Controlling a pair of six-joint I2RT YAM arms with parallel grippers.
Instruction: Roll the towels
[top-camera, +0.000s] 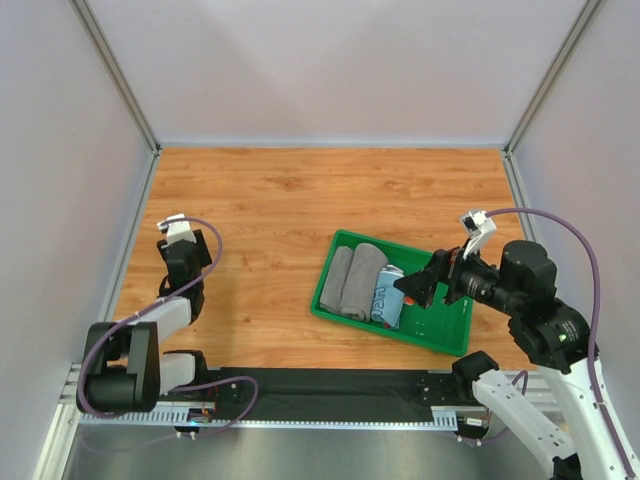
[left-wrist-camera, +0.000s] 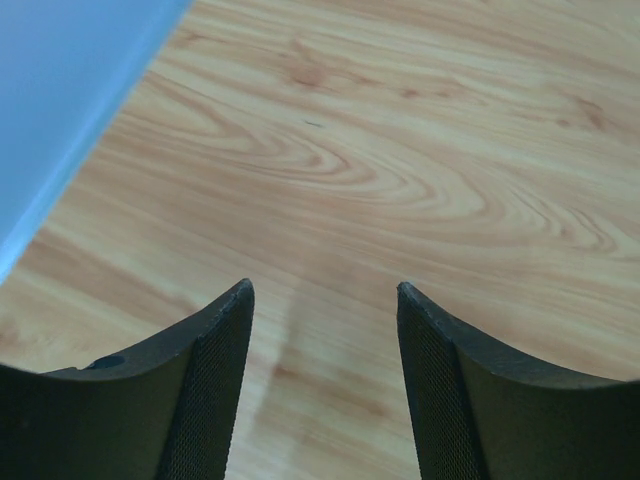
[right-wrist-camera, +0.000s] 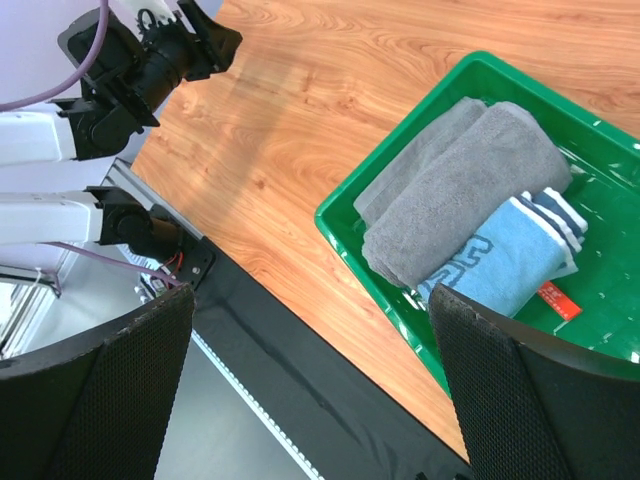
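Note:
Three rolled towels lie side by side in the left half of a green tray (top-camera: 440, 325): two grey ones (top-camera: 337, 279) (top-camera: 363, 281) and a light blue one with lettering (top-camera: 388, 296). In the right wrist view the big grey towel (right-wrist-camera: 470, 180) lies between a thinner grey one (right-wrist-camera: 415, 165) and the blue one (right-wrist-camera: 510, 250), which shows a small red mark. My right gripper (top-camera: 415, 288) (right-wrist-camera: 310, 310) hovers over the tray beside the blue towel, open wide and holding nothing. My left gripper (top-camera: 200, 250) (left-wrist-camera: 325, 300) is far to the left over bare wood, open and empty.
The wooden table is walled on the left, back and right; the left wall (left-wrist-camera: 60, 100) is close to my left gripper. A black strip (top-camera: 330, 385) and a metal rail run along the near edge between the arm bases. The left arm (right-wrist-camera: 130, 70) shows in the right wrist view.

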